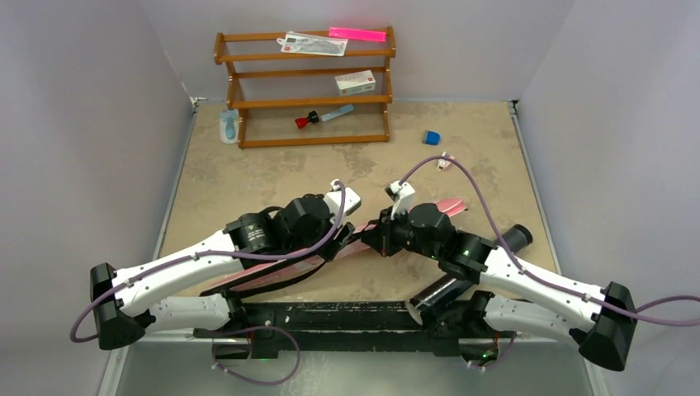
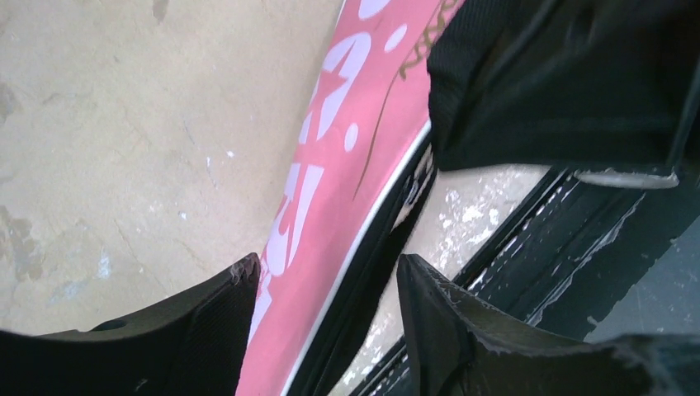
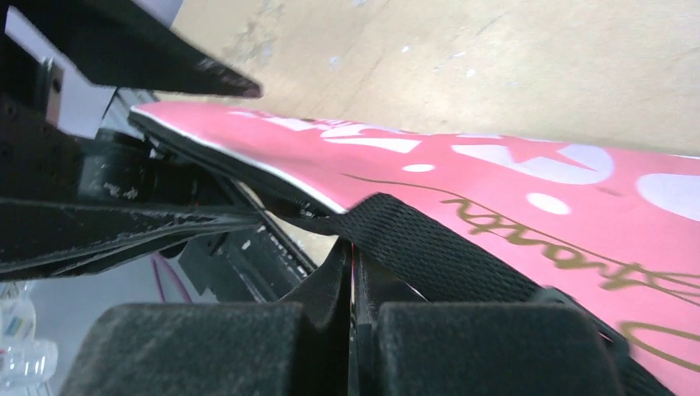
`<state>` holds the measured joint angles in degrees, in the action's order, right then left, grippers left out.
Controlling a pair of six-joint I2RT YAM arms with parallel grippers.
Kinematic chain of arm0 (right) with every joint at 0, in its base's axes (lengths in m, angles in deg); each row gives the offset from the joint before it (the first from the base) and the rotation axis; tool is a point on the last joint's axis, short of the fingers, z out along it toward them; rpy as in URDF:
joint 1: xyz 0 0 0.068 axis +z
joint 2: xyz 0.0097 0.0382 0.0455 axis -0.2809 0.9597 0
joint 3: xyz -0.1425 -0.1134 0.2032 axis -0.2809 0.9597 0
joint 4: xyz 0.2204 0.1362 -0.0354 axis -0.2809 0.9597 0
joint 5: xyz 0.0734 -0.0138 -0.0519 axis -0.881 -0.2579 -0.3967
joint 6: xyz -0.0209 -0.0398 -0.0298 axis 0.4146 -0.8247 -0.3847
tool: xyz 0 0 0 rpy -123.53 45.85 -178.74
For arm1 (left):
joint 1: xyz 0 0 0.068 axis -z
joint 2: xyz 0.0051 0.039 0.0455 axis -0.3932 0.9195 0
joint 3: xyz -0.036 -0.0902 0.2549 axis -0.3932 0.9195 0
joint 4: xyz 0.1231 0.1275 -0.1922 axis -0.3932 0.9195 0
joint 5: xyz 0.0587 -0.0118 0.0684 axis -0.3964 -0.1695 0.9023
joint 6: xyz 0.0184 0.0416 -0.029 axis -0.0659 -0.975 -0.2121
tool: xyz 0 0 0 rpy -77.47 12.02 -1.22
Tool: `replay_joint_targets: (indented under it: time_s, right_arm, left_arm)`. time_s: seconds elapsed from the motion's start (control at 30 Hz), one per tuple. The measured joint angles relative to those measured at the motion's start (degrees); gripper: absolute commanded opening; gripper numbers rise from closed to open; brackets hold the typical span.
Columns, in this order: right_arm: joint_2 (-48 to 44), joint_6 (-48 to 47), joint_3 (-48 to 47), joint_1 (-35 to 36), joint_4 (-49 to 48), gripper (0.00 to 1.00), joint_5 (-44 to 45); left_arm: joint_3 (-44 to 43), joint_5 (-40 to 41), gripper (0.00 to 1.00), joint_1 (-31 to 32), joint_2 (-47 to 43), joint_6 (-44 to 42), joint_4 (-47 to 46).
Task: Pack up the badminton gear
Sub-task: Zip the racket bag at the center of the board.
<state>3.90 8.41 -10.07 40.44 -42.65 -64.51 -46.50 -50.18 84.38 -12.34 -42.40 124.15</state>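
The left gripper (image 2: 326, 266) stands spread, its fingers on either side of the pink bag (image 2: 330, 165) edge. The right gripper (image 3: 353, 257) is pressed together, pinching the bag's black strap (image 3: 437, 247). The bag lies on the table (image 1: 248, 177) beneath both arms.

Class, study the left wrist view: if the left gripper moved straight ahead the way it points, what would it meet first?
The pink bag: it lies between the left gripper's open fingers and runs on ahead, though depth is unclear.
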Motion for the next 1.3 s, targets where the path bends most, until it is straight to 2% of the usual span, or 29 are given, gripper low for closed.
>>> replay_joint_targets:
  time_s: [0.1,0.27,0.33,0.43,0.47,0.7,0.97,1.1,1.3]
  right_arm:
    - [-0.9,-0.28,-0.2,-3.74,1.75,0.0,-1.57]
    - [-1.31,-0.76,-0.31,-5.77,2.36,0.0,-3.41]
    - [-1.16,-0.92,-0.39,-5.77,2.36,0.0,-4.28]
    - [-0.9,-1.55,-0.63,-5.77,2.36,0.0,-5.77]
    - [-0.94,-1.77,-0.7,-5.77,2.38,0.0,-6.27]
    - [-2.56,-3.19,-2.03,-5.77,5.99,0.0,-5.95]
    - [-3.28,-3.43,-2.25,-5.77,8.44,0.0,-4.44]
    - [-3.17,-3.61,-2.25,-5.77,8.55,0.0,-4.33]
    - [-2.82,-3.63,-2.34,-5.77,8.79,0.0,-4.28]
  left_arm:
    - [0.0,0.02,0.64,0.0,-0.28,-0.02,2.91]
    - [2.01,-3.5,0.67,0.0,-1.79,-0.26,5.42]
    - [2.93,-4.76,0.63,0.11,-1.53,-0.28,6.12]
    - [3.63,-5.18,0.45,0.31,0.26,-0.33,6.32]
    - [3.63,-4.98,0.44,0.31,1.33,-0.31,6.29]
    - [3.63,-1.81,0.56,0.33,6.67,-0.22,6.56]
    - [2.45,-1.42,0.56,0.33,-0.76,-0.24,7.69]
    - [1.79,-1.18,0.49,0.33,-0.31,-0.26,8.81]
    - [1.79,-1.38,0.54,0.33,3.78,-0.55,10.25]
